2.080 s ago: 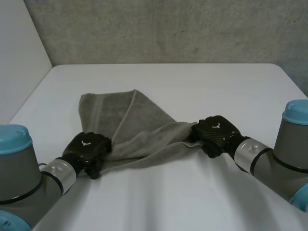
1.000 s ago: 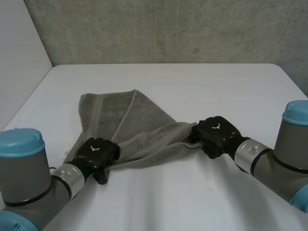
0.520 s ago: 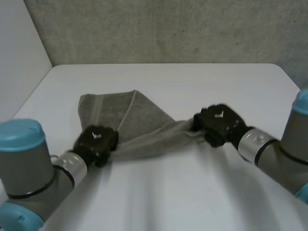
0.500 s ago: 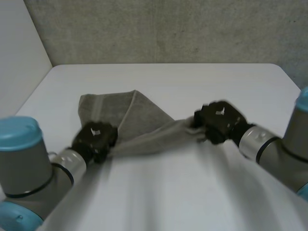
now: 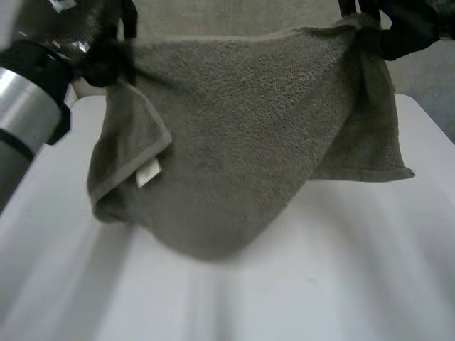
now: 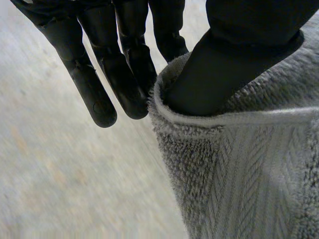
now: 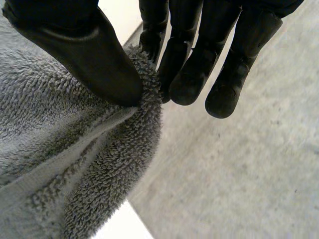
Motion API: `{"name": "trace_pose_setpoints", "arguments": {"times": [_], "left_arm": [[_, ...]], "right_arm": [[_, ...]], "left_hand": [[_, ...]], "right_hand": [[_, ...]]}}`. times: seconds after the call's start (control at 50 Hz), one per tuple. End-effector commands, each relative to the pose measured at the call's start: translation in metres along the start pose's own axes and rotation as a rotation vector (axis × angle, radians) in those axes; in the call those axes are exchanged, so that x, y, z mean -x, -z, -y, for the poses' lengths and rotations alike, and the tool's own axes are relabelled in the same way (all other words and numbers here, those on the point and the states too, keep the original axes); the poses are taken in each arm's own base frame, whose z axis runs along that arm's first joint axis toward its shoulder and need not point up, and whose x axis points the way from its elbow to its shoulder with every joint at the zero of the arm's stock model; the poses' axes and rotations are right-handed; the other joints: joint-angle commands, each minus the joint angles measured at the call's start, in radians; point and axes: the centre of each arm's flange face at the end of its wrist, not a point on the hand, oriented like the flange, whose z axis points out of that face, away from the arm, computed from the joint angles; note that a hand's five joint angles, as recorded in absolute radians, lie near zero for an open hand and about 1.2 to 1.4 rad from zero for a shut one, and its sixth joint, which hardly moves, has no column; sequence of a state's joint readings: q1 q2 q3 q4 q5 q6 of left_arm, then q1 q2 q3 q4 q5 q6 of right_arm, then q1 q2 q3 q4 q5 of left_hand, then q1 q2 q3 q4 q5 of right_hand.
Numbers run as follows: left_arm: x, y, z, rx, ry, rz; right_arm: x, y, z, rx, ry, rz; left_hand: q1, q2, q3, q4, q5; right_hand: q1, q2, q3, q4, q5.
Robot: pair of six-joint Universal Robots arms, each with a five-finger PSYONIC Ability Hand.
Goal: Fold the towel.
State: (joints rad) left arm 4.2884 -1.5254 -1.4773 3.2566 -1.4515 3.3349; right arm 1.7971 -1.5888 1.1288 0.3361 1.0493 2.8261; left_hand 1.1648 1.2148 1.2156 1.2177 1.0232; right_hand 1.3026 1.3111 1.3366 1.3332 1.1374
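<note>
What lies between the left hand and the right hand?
The towel, seen in the head view: its upper edge stretches from the left hand to the right hand, each pinching it.

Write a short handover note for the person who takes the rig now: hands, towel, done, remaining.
Left hand: shut on the towel, pinching its upper edge at one end.
Right hand: shut on the towel, pinching the other end of that edge.
Towel: held up, spread between both hands over the table; whether it touches, cannot tell.
Done: both grasps. Left: lay it down folded.
</note>
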Motion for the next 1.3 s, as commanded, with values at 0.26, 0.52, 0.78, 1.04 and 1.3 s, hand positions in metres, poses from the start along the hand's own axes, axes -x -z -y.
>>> {"name": "trace_pose_setpoints", "arguments": {"times": [0.26, 0.52, 0.78, 1.04, 1.3], "left_arm": [[-0.012, -0.091, -0.116, 0.201, -0.195, -0.058], [0.024, -0.113, 0.054, -0.578, -0.219, 0.306], [0.013, -0.080, -0.068, -0.165, -0.242, 0.160], [-0.020, -0.022, -0.205, 0.236, -0.202, -0.062], [-0.015, -0.013, -0.237, 0.330, -0.185, -0.055]], "right_arm": [[0.035, -0.096, -0.131, 0.279, 0.084, 0.096], [-0.022, -0.090, 0.018, -0.490, 0.351, -0.372], [0.028, -0.088, -0.090, -0.002, 0.124, 0.007], [0.083, -0.070, -0.225, 0.444, -0.065, 0.193], [0.097, -0.059, -0.276, 0.493, -0.050, 0.118]], "left_hand": [[0.231, 0.181, 0.181, 0.179, 0.198], [0.231, 0.181, 0.181, 0.179, 0.198], [0.231, 0.181, 0.181, 0.179, 0.198], [0.231, 0.181, 0.181, 0.179, 0.198], [0.231, 0.181, 0.181, 0.179, 0.198]], "right_hand": [[0.094, 0.085, 0.060, 0.063, 0.084], [0.094, 0.085, 0.060, 0.063, 0.084], [0.094, 0.085, 0.060, 0.063, 0.084], [0.094, 0.085, 0.060, 0.063, 0.084], [0.094, 0.085, 0.060, 0.063, 0.084]]}}
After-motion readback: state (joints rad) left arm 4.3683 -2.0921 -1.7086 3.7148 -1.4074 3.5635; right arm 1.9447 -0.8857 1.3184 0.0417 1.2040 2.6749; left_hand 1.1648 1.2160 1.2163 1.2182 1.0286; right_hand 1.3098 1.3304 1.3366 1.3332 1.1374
